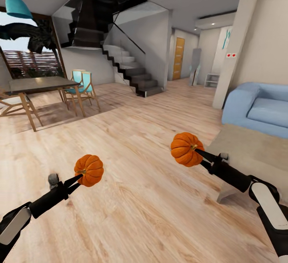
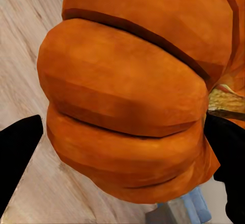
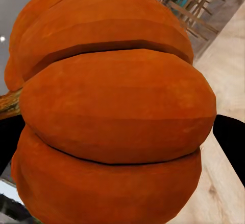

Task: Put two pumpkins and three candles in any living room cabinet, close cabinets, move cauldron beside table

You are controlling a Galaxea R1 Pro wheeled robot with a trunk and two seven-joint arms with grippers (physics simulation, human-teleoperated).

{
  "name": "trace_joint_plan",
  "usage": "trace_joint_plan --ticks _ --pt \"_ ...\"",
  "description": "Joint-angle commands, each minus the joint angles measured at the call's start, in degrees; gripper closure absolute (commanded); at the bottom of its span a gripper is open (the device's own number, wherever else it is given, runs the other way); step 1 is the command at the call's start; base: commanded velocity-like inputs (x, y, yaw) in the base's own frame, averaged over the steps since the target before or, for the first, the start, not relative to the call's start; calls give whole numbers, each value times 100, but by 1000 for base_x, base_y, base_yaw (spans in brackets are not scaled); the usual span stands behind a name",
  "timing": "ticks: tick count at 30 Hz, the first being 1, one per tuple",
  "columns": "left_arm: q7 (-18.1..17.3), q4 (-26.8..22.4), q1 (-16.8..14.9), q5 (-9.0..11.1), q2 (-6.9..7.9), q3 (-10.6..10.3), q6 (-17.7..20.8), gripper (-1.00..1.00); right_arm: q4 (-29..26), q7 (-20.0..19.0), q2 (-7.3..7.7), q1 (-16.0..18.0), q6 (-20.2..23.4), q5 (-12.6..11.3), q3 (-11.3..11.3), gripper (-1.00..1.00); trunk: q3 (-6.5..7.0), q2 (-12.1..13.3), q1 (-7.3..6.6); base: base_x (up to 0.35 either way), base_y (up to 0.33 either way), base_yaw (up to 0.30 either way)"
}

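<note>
Jaws clamped on both arms: the left gripper (image 1: 78,180) pinches the smaller pumpkin (image 1: 89,170) near its stem, and the right gripper (image 1: 199,154) grips the larger pumpkin (image 1: 185,148) the same way, each fruit carried in the air above the wooden floor (image 1: 136,199). In the left wrist view the smaller pumpkin's ribs (image 2: 127,96) bulge between two dark fingers (image 2: 18,147); the right wrist view shows the larger one (image 3: 112,111) held just as close.

The robot stands in an open room, a dining set (image 1: 38,85) with teal chairs at far left, a dark staircase (image 1: 132,69) ahead, a blue sofa (image 1: 256,107) at far right with a pale low table before it. No low dark cabinet can be seen from here, nor candles or cauldron.

The step in hand appears to be the carry: both pumpkins are secured, and the unit that must receive them has yet to come into sight. Doing it well likely means turning the base slowly to find the cabinet while keeping both arms level and apart, so the pumpkins neither knock together nor swing. Each grasp sits near the stem on a rounded, ribbed surface, so a sudden turn could let one slip; steady pressure and smooth driving seem the safer course. A door will probably need a free hand, so one pumpkin may have to be set down first.
</note>
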State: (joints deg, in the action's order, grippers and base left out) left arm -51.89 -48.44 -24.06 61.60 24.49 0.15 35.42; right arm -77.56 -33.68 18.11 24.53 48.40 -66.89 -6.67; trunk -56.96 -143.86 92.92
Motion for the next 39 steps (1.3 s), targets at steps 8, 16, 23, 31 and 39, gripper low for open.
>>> trace_joint_plan --ticks 8,16,23,31,39 --pt "-5 1 -6 72 1 3 62 100 -5 -1 0 4 56 -79 -9 100 -5 -3 1 273 172 289" --pt "-4 1 -4 72 -4 -4 62 100 -5 2 0 3 -37 -87 -2 100 -5 -3 1 272 173 290" --pt "3 1 -7 72 -5 -6 62 100 -5 2 0 5 -41 -93 -4 100 -5 -3 1 270 173 290" --pt "-2 1 -6 72 2 -6 62 100 -5 2 0 5 -41 -96 -2 100 -5 -3 1 260 173 290" --pt "2 1 -5 72 3 -5 62 100 -5 2 0 5 -44 -67 0 100 -5 -3 1 248 163 290"
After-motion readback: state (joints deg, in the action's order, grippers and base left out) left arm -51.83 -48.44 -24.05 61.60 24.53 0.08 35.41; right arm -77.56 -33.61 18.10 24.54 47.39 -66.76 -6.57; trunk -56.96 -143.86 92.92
